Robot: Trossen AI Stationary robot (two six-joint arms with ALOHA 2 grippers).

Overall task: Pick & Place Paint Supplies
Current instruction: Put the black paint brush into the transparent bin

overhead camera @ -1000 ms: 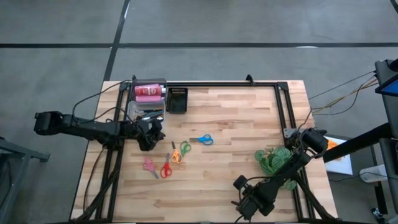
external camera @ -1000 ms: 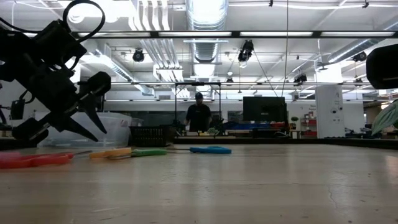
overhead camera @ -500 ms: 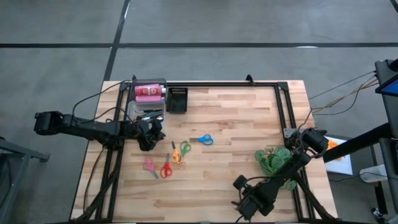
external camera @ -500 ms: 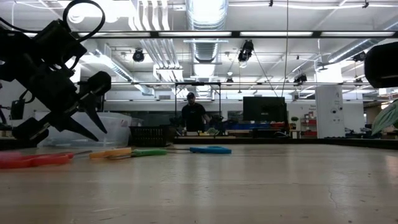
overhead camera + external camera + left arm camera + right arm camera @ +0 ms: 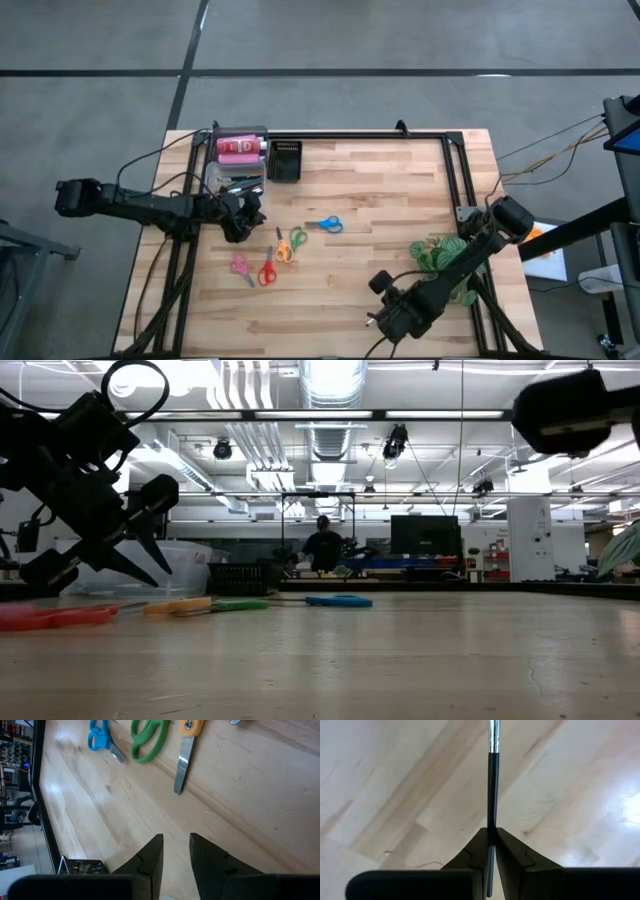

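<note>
Right gripper [image 5: 385,322], jaws clamped on a thin black-handled paintbrush [image 5: 492,785], had shifted slightly inward over the near edge, suggesting carry had begun. Left gripper [image 5: 175,851] stayed slightly parted and empty beside the coloured scissors [image 5: 283,250], near the clear plastic tub [image 5: 232,178].

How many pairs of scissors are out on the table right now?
5: pink pair and red pair nearest the front-left, orange pair and green pair side by side mid-table, blue pair to their right. More may sit hidden in the clear tub.
</note>
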